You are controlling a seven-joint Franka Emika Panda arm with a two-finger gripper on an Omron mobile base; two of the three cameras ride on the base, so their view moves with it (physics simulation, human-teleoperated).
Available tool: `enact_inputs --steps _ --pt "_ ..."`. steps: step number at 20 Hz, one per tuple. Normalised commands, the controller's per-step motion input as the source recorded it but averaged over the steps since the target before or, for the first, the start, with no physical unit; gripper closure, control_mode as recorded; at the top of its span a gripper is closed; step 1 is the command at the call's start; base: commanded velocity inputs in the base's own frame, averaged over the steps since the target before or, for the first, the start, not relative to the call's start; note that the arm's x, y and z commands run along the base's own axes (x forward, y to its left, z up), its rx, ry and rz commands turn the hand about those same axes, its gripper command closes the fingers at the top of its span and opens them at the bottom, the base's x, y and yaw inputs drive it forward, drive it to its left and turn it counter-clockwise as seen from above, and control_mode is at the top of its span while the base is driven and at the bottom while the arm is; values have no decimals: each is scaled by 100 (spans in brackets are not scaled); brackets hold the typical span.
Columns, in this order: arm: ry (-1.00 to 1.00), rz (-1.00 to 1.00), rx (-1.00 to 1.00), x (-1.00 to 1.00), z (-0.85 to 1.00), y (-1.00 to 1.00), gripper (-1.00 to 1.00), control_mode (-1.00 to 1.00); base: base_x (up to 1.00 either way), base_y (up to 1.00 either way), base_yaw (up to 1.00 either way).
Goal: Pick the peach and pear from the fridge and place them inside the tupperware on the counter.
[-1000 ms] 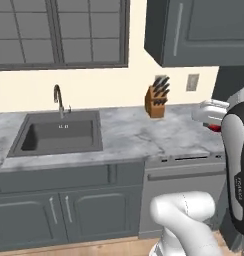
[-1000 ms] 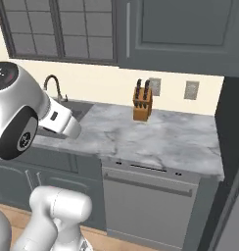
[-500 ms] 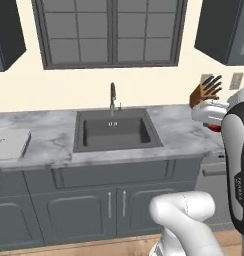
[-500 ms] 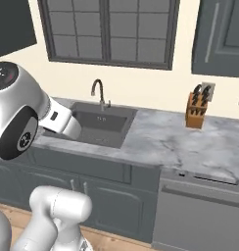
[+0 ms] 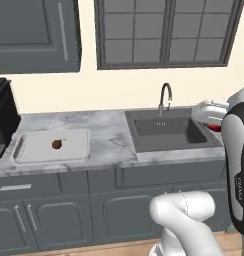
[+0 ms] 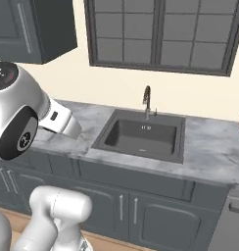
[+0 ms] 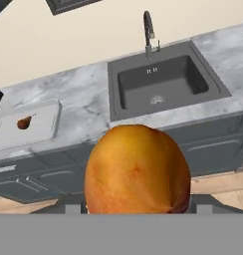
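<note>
Peach (image 7: 137, 169): we see it large and close at the bottom of the hand view, orange with a yellow side, carried in the air in front of the sink.
Fingers: we judge them to be pinching the peach, since it sits right where the tips would rise and hides them; a red patch (image 5: 214, 128) beside the white hand in the left base view, to the right of the sink, looks like the same fruit.
Pear (image 5: 57, 144): already lying in the tupperware, well to the left of the sink, its stem pointing sideways.
Tupperware (image 5: 76, 150): flat on the tabletop (image 5: 106, 137) to the left of the sink, with bare floor around the pear, so we think there is room for the peach.
Sink (image 5: 167, 131): set into the tabletop between the carried peach and the tupperware; its tap (image 5: 165, 98) stands at the back edge.
Coffee machine (image 5: 4, 120): dark, just left of the tupperware, farthest from the sink.
Step in hand: we take this as the carry leg, with half the task done and the peach held high enough to pass over the tabletop.
Next: we would bring the hand left past the sink, over the tupperware, then lower and release away from the pear.
</note>
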Motion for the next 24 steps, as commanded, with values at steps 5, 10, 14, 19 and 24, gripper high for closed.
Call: enact_inputs --steps 5,10,14,19,24 --pt "0 0 0 0 0 0 100 100 56 100 0" --pt "0 0 0 0 0 0 100 100 63 100 0" --pt "0 0 0 0 0 0 100 100 78 100 -9" --pt "0 0 0 0 0 0 100 100 87 100 -23" --pt "0 0 0 0 0 0 100 100 46 45 -11"
